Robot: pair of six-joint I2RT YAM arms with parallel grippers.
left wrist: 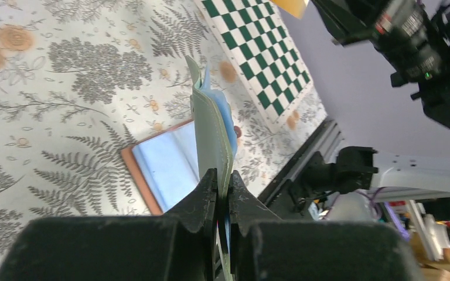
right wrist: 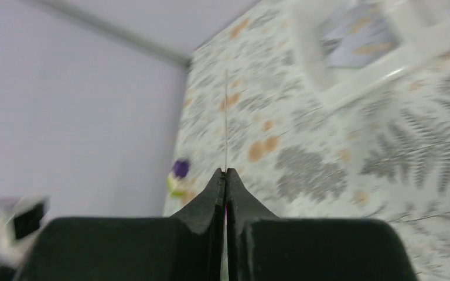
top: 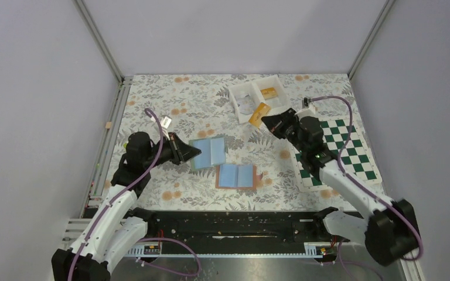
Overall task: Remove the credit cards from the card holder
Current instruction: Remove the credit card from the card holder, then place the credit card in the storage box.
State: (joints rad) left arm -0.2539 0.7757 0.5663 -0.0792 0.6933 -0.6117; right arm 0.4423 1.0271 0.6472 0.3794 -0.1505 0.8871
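The card holder (top: 236, 175) lies open on the table, tan-brown cover down and light-blue panels up. It also shows in the left wrist view (left wrist: 164, 167). My left gripper (top: 196, 153) is shut on the edge of a second booklet with a grey-green cover and light-blue inner panels (top: 209, 151), held on edge in the left wrist view (left wrist: 211, 134) between the shut jaws (left wrist: 222, 181). My right gripper (top: 268, 121) is shut on an orange card (top: 259, 114) at the front edge of the white tray. The right wrist view shows that card edge-on (right wrist: 226, 117) above the gripper (right wrist: 225, 171).
The white two-compartment tray (top: 238, 100) stands at the back centre with an orange card (top: 269, 92) in its right compartment. The green-and-white chessboard mat (top: 351, 153) lies under the right arm. A metal rail runs along the table's left edge.
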